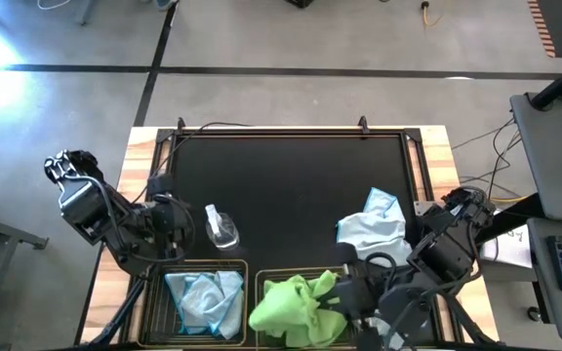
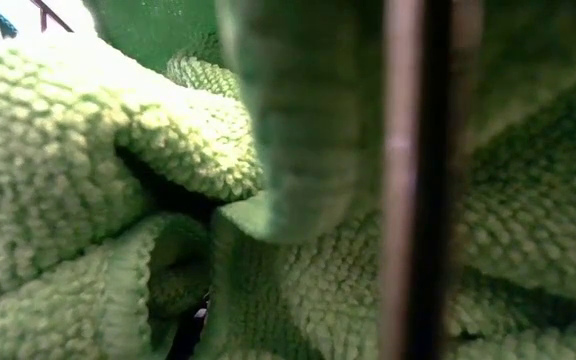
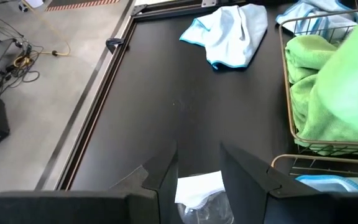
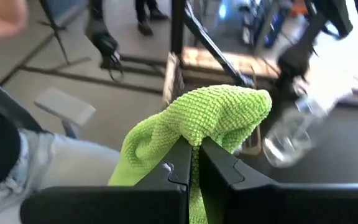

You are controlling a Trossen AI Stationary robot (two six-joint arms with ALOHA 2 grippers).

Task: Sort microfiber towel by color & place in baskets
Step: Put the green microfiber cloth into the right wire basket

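At about eight o'clock on the desk (image 1: 291, 166) my left hand (image 3: 199, 171) waits, fingers parted a little around nothing, just behind the clear spray bottle (image 1: 220, 227). Right below it, at seven o'clock, the left basket (image 1: 152, 310) already holds pale blue towels (image 1: 203, 297).

At six o'clock sits the right basket (image 1: 259, 277), with lime green towels (image 1: 296, 307) heaped in it and spilling over its rim. My right hand (image 4: 194, 163) is low at five o'clock beside that basket, fingers pinched tight on a fold of a green towel (image 4: 197, 121).

I judge the step in hand to be dropping this green cloth with the others. To do it well I want the pinch centred over the basket, low enough that the cloth lands inside, not draped on the wire, and I release only once it hangs free of the rim.

One light blue towel (image 1: 372, 226) lies loose at four o'clock; it belongs in the left basket.
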